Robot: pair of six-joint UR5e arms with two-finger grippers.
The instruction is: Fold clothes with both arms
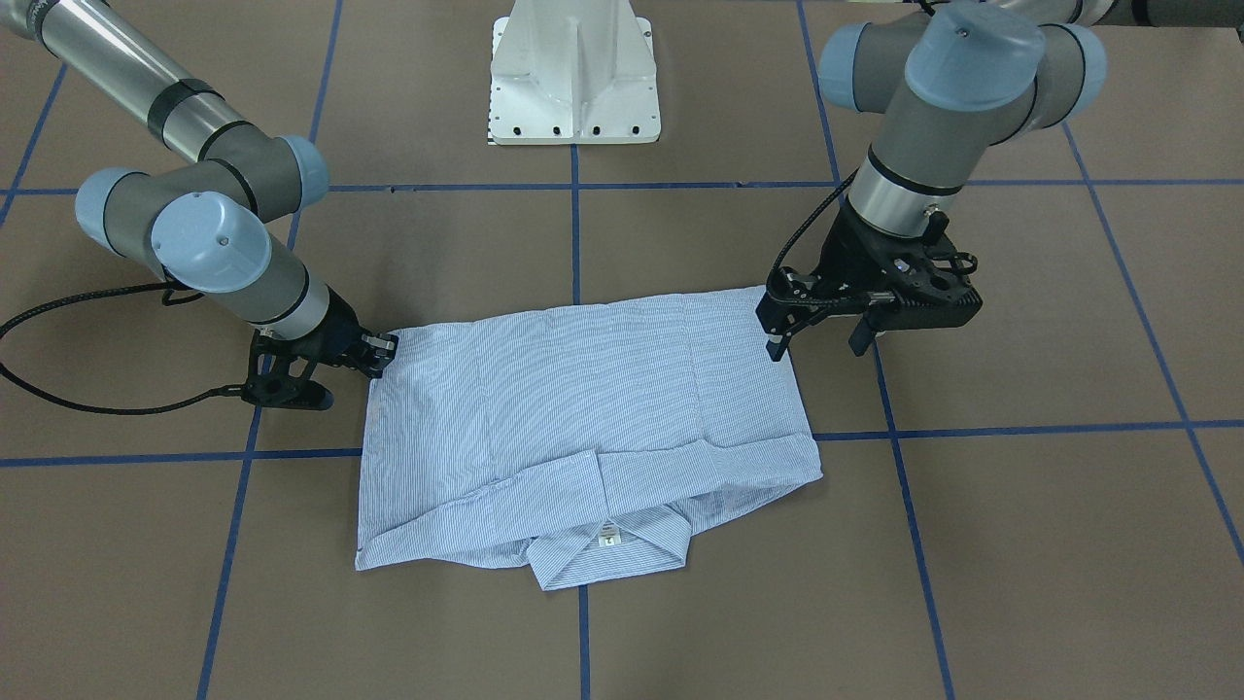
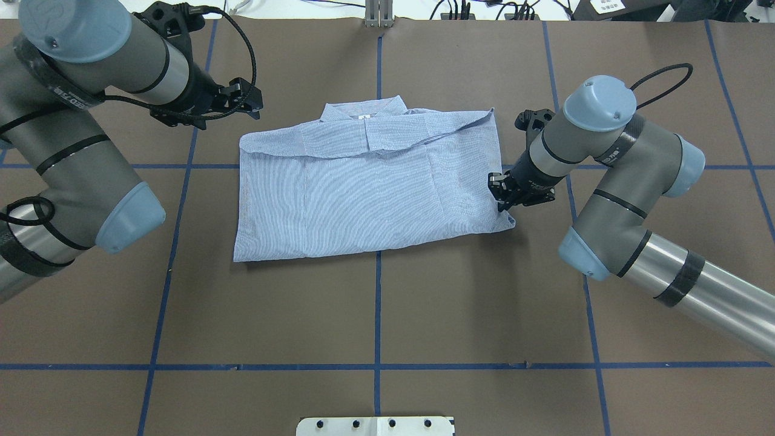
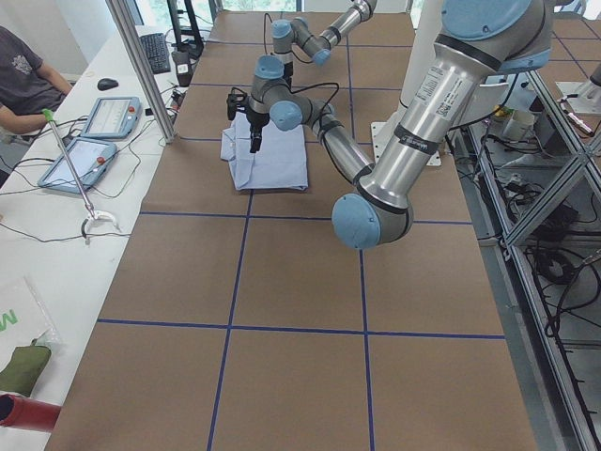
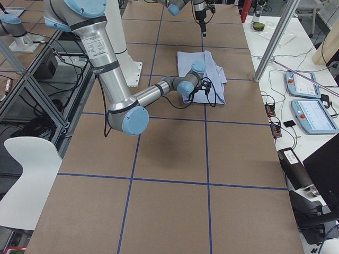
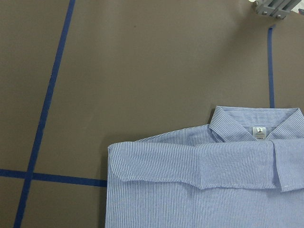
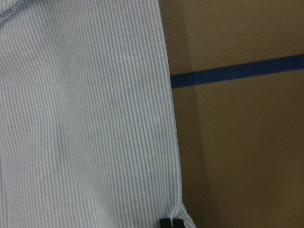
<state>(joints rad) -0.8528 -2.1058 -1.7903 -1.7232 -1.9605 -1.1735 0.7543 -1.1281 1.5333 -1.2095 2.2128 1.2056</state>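
The light blue striped shirt (image 1: 583,389) lies folded into a rectangle on the brown table, collar on the side away from the robot's base (image 2: 363,194). My right gripper (image 1: 382,356) is low at the shirt's right edge near its base-side corner (image 2: 504,206). In the right wrist view its tips (image 6: 171,222) are closed on the thin hem of the shirt (image 6: 85,118). My left gripper (image 1: 818,342) hangs open and empty above the table beside the shirt's left edge (image 2: 252,104). The left wrist view shows the shirt's collar and folded sleeve (image 5: 204,190) from above, with no fingers in it.
The white pedestal base (image 1: 575,73) stands on the robot's side of the table. Blue tape lines (image 2: 378,303) divide the brown tabletop into squares. A side bench with tablets (image 3: 94,132) and a seated person (image 3: 28,75) is beyond the table's far edge.
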